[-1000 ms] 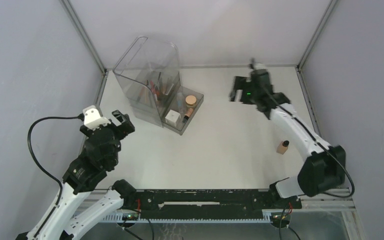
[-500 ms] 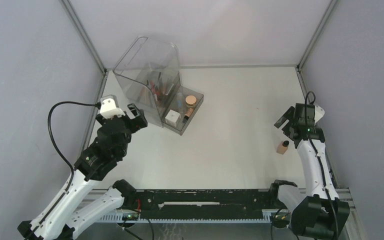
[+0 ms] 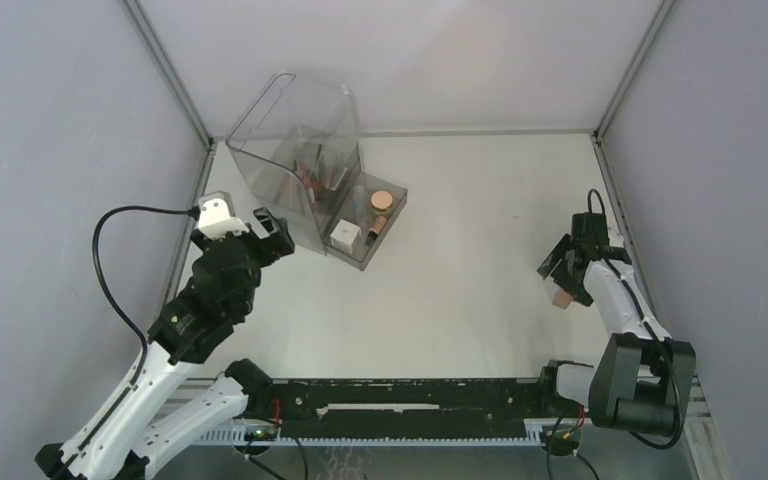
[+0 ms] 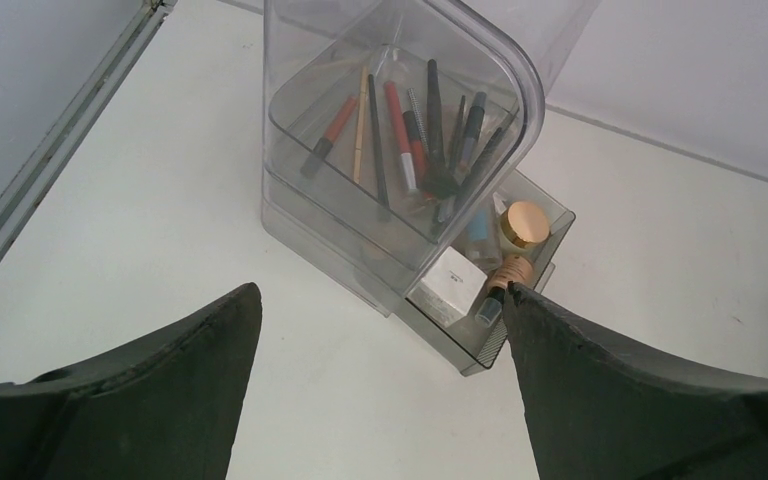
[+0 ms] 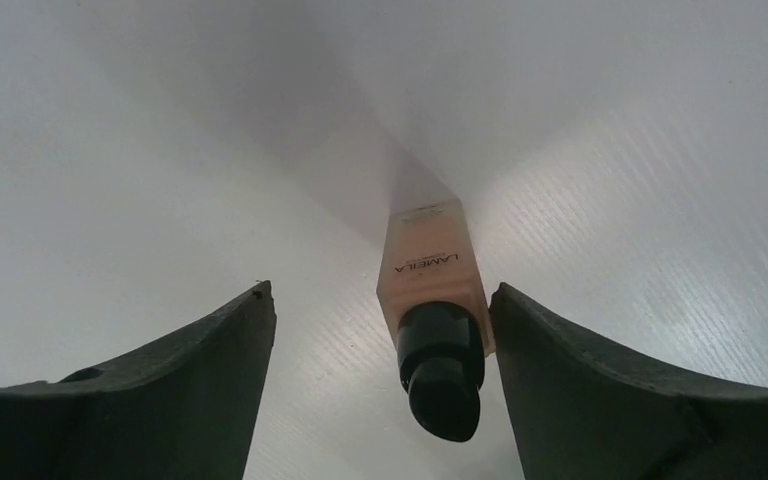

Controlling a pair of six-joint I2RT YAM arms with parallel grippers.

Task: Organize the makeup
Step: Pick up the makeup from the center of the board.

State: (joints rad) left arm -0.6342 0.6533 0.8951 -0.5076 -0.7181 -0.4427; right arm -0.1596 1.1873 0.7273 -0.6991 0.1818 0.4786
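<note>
A tan foundation bottle [image 5: 432, 270] with a black cap stands on the white table at the right [image 3: 562, 297]. My right gripper [image 5: 380, 290] is open and low over it [image 3: 563, 272]. The bottle stands between the fingers, close to the right finger [image 5: 600, 380]. My left gripper [image 4: 380, 290] is open and empty, hovering near the clear organizer [image 4: 290, 150], to its front left [image 3: 265, 232]. The organizer's upper tier holds red pencils and black brushes [image 4: 400, 130]. Its front tray holds a white box [image 4: 450, 285], a round peach lid [image 4: 526, 222] and another tan bottle [image 4: 508, 275].
The organizer [image 3: 310, 170] stands at the back left of the table. Grey enclosure walls and metal frame rails [image 3: 615, 200] run along the sides and back. A black rail [image 3: 410, 395] runs along the near edge.
My right arm has swung from the back middle to the right side and come down around the tan bottle. My left arm moved forward toward the organizer, then held still.
</note>
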